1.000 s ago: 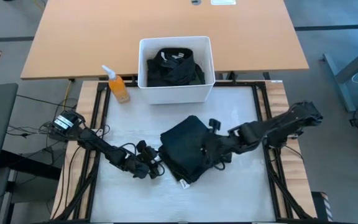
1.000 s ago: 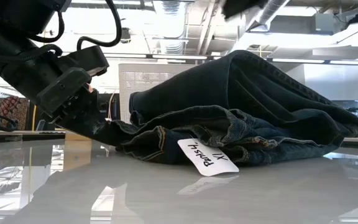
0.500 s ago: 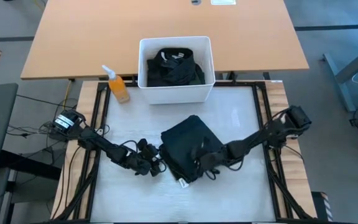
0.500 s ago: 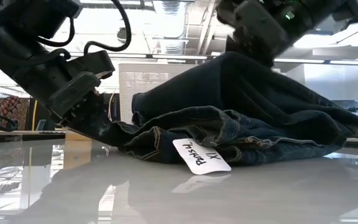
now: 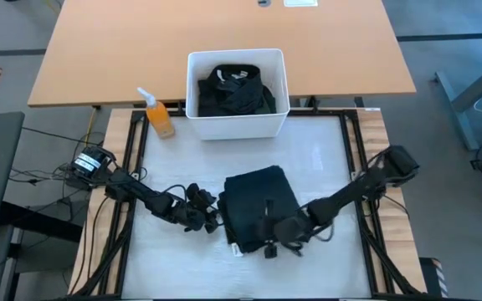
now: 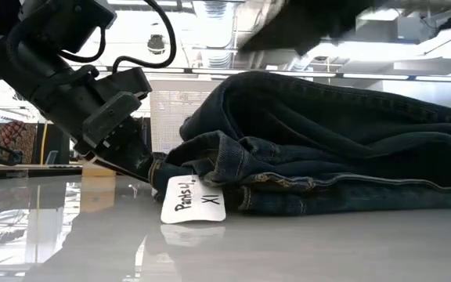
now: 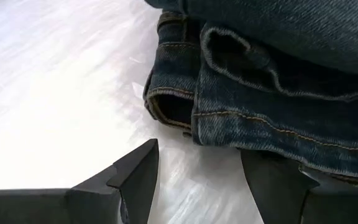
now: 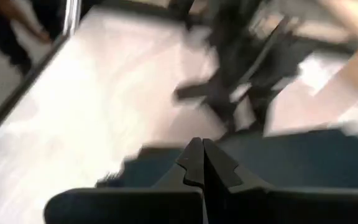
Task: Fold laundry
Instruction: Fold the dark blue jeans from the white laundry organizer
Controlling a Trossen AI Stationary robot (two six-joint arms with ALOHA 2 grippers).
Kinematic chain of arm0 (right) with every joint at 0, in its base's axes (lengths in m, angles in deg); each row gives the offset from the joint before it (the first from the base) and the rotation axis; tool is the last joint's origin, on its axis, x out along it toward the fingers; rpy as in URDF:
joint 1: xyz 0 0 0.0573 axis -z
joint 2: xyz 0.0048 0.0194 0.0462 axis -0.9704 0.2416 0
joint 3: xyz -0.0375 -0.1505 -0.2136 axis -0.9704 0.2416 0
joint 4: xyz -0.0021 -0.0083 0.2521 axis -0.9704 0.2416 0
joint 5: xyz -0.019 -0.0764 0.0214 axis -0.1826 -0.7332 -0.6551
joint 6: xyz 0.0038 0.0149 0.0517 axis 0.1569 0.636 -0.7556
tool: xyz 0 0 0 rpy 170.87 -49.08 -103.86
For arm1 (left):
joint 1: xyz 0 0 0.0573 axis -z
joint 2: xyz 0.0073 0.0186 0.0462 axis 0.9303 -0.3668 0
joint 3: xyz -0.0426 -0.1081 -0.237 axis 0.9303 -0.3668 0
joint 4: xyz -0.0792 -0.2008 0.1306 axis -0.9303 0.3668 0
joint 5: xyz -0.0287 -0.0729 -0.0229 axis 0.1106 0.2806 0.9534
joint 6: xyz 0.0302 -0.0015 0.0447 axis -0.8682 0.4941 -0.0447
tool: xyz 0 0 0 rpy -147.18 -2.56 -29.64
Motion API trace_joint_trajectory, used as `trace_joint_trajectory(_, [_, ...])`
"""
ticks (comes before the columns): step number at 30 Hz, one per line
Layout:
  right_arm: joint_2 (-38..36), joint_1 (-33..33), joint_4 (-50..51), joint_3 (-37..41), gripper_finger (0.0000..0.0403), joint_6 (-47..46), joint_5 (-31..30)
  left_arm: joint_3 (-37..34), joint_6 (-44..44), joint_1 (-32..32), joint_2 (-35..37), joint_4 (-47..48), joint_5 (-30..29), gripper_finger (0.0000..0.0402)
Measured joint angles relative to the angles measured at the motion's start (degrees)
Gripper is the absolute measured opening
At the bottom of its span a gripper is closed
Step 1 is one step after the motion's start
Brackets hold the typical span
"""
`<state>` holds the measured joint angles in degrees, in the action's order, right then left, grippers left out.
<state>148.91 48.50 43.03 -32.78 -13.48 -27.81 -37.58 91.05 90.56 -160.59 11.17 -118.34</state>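
Closest to me, my right gripper (image 5: pixel 268 242) is moving above the near edge of the folded jeans (image 5: pixel 258 205), fingers pinched shut with no denim visibly between them. So I'd press flat, not pull. The left gripper (image 5: pixel 210 219) waits partly open beside the jeans' left hem, holding nothing. Farther back, the white bin (image 5: pixel 234 125) holds more dark laundry (image 5: pixel 233 90).

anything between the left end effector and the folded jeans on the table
Nothing visible. The left end effector is open, with one fingertip already at the edge of the folded jeans. The white tag lies at that edge, not blocking.
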Motion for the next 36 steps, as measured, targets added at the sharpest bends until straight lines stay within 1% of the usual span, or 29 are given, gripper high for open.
trace_joint_trajectory(3, [-2.63, 0.74, 0.89, 0.06, 0.0021, 2.4, -4.44, -0.02, 0.29, -0.16, 0.0, -0.31, 0.01, 0.0217])
trace_joint_trajectory(6, [-0.82, 2.28, -2.5, 2.09, 0.0026, 2.02, -4.24, -0.02, 0.31, -0.28, 0.0, -0.49, 0.09, 0.0217])
trace_joint_trajectory(7, [0.72, 2.73, -5.31, 3.18, 0.0025, 1.26, -2.76, -0.02, 0.21, -0.28, 0.0, -0.7, 0.01, 0.0217])
trace_joint_trajectory(10, [7.65, 3.31, -14.92, 5.71, 0.002, -1.63, 5.3, -0.02, -0.25, -0.34, 0.0, -1.29, -0.79, 0.0217])
trace_joint_trajectory(11, [10.1, 3.28, -17.34, 5.96, 0.0019, -2.25, 7.15, -0.02, -0.29, -0.42, 0.0, -1.38, -1.3, 0.0217])
trace_joint_trajectory(13, [14.02, 3.13, -22.45, 5.95, 0.0019, -2.39, 8.76, -0.02, -0.87, -0.93, 0.0, -1.62, -1.72, 0.0217])
trace_joint_trajectory(15, [16.41, 3.2, -26.13, 5.85, 0.0021, -2.47, 9.3, -0.02, -1.99, -1.6, 0.0, -2.1, -1.68, 0.0217])
trace_joint_trajectory(18, [15.46, 3.3, -25.58, 5.86, 0.0022, -2.26, 9.56, -0.01, -3.67, -2.67, 0.0, -3.14, -0.91, 0.0217])
trace_joint_trajectory(20, [11.81, 3.22, -23.5, 5.92, 0.0022, -0.59, 10.08, 0.0, -4.28, -3.18, 0.0, -3.19, -0.9, 0.0217])
trace_joint_trajectory(23, [4.24, 3.12, -19.56, 5.78, 0.0022, 2.4, 10.0, 0.0, -4.67, -3.75, 0.0, -3.06, -1.12, 0.0217])
trace_joint_trajectory(25, [0.44, 3.41, -15.46, 5.68, 0.0022, 3.41, 6.6, 0.0, -4.67, -3.95, 0.0, -3.06, -1.12, 0.0217])
trace_joint_trajectory(27, [-1.04, 4.63, -11.79, 5.7, 0.0022, 3.47, 1.82, 0.0, -4.67, -3.95, 0.0, -3.06, -1.12, 0.0217])
trace_joint_trajectory(29, [-0.35, 6.64, -9.9, 5.83, 0.0022, 3.41, -0.26, 0.0, -4.75, -3.93, 0.0, -3.02, -1.1, 0.0217])
trace_joint_trajectory(31, [2.25, 8.66, -10.75, 5.83, 0.0022, 2.14, 0.17, 0.0, -5.14, -3.93, 0.0, -3.05, -0.87, 0.0217])
trace_joint_trajectory(33, [5.95, 10.17, -11.88, 5.83, 0.0022, 1.44, 0.86, 0.0, -5.29, -3.93, 0.0, -3.17, -0.47, 0.0217])
trace_joint_trajectory(36, [12.14, 11.46, -16.16, 5.87, 0.0022, 1.33, 0.94, 0.0, -5.65, -3.91, 0.0, -3.24, 0.4, 0.0217])
